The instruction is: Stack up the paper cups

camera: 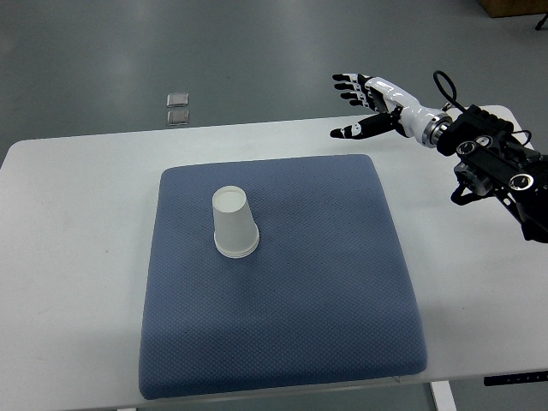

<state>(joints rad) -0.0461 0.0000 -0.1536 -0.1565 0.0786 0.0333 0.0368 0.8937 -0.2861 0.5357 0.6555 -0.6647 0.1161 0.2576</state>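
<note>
A white paper cup (234, 223) stands upside down on the blue mat (282, 325), left of the mat's middle. It looks like a single stack; I cannot tell how many cups it holds. My right hand (353, 104) hangs above the table's far edge, well to the right of and beyond the cup. Its fingers are spread, the thumb apart below them, and nothing is in it. The right arm (488, 158) enters from the right edge. The left arm does not show.
The blue mat lies on a white table (77, 257). Two small grey squares (178, 108) lie on the floor beyond the table's far edge. A brown box corner (514, 7) shows at the top right.
</note>
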